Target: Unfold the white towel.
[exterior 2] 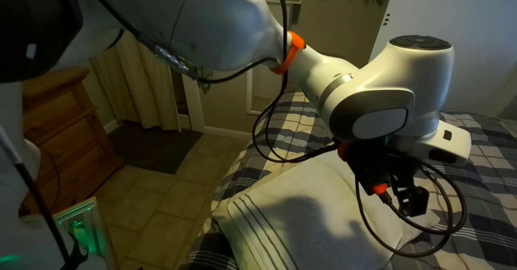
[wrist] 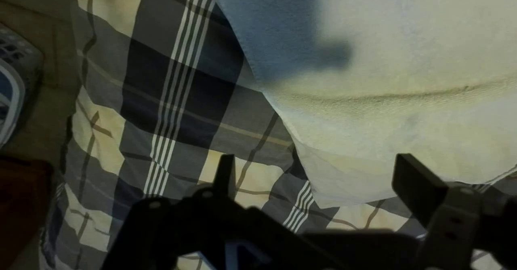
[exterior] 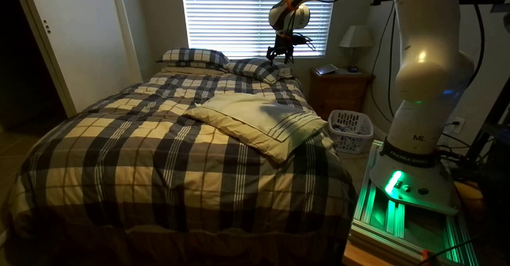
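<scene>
The white towel [exterior: 259, 112] lies on the bed near its right side in an exterior view. It is cream-white with thin dark stripes near one end, and looks puffy and layered. It also shows in an exterior view [exterior 2: 311, 217], with the arm's shadow on it. My gripper [exterior: 281, 58] hangs above the bed, fingers down and apart from the cloth. In the wrist view the gripper [wrist: 314, 169] is open, its fingers wide apart and nothing between them. A pale corner of the towel [wrist: 387, 72] lies below, in the gap between the fingers. In an exterior view the arm partly hides the gripper.
A dark plaid bedspread [exterior: 131, 150] covers the bed. Plaid pillows [exterior: 255, 67] lie at the window end. A wooden nightstand [exterior: 338, 90] with a lamp [exterior: 356, 37] and a white laundry basket [exterior: 350, 128] stand beside the bed. Cables [exterior 2: 456, 205] loop around the wrist.
</scene>
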Robot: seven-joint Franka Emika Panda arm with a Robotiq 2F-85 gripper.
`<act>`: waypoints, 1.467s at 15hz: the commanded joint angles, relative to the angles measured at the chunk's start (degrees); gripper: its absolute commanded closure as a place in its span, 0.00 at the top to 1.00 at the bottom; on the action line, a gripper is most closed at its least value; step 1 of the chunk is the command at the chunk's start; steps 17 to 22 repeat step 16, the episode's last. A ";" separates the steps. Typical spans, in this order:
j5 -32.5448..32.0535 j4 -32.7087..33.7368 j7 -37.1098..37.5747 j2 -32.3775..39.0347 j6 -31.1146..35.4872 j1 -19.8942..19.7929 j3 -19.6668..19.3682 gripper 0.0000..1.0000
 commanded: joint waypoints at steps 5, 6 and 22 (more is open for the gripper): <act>-1.76 -3.51 2.57 -3.25 0.61 1.31 -1.15 1.00; -1.80 -3.99 2.66 -3.73 0.68 1.41 -1.24 1.00; -1.83 -4.53 2.78 -4.15 0.74 1.48 -1.31 1.00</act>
